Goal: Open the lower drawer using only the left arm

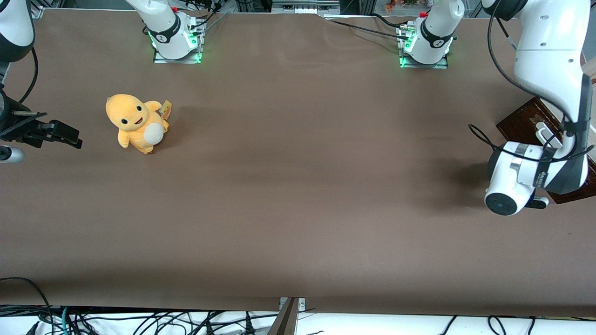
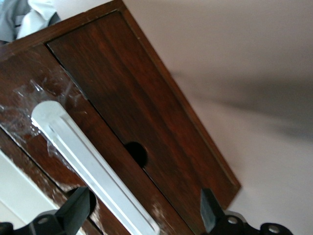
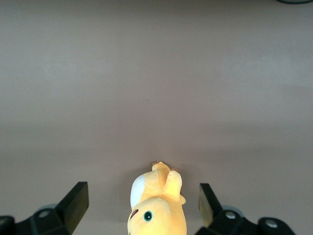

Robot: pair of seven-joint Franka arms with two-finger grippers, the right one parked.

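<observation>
1. A yellow plush toy (image 1: 136, 122) with a white belly sits upright on the brown table (image 1: 298, 186), well apart from the drawer cabinet (image 1: 528, 122) and toward the parked arm's end of the table.
2. The left arm (image 1: 549, 70) reaches down over the drawer cabinet at the working arm's end of the table, its white wrist housing just in front of the cabinet.
3. The gripper (image 2: 142, 215) hovers at the cabinet's face with its black fingers (image 2: 78, 208) spread wide and pinching nothing.
4. One finger lies to one side of the long white bar handle (image 2: 93, 169); the other is on its other side, by the dark wood panel.
5. The lower drawer (image 2: 39, 147) appears closed, its glossy reddish-brown front level with the neighbouring panel (image 2: 137, 107), which has a round finger notch (image 2: 137, 152) at its edge.
</observation>
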